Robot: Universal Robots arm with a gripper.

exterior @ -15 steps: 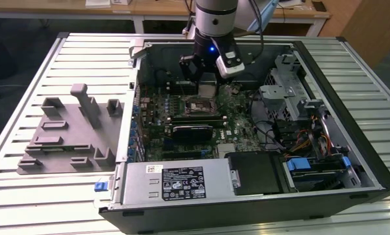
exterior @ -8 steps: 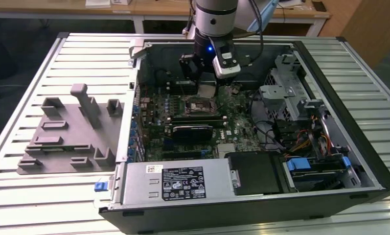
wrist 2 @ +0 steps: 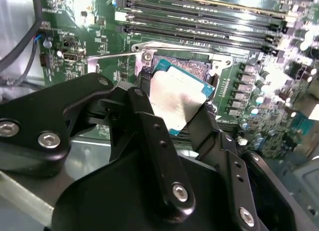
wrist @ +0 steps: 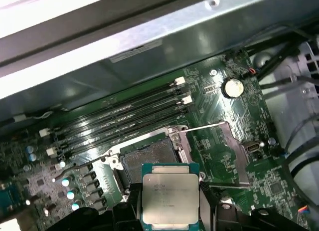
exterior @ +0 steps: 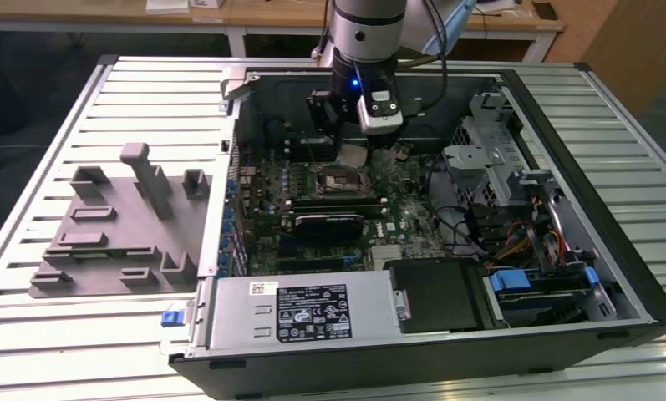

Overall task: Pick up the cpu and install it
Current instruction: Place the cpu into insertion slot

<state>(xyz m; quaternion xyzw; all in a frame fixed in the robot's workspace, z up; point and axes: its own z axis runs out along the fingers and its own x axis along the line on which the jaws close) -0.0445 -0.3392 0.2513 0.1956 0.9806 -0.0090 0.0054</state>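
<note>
the gripper hangs above the open motherboard socket inside the computer case, its fingers clamped on opposite edges of the silver-topped cpu.

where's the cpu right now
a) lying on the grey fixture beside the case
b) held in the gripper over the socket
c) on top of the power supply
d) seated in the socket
b: the cpu is clamped in the gripper, in the air over the empty socket, not yet seated.
</note>
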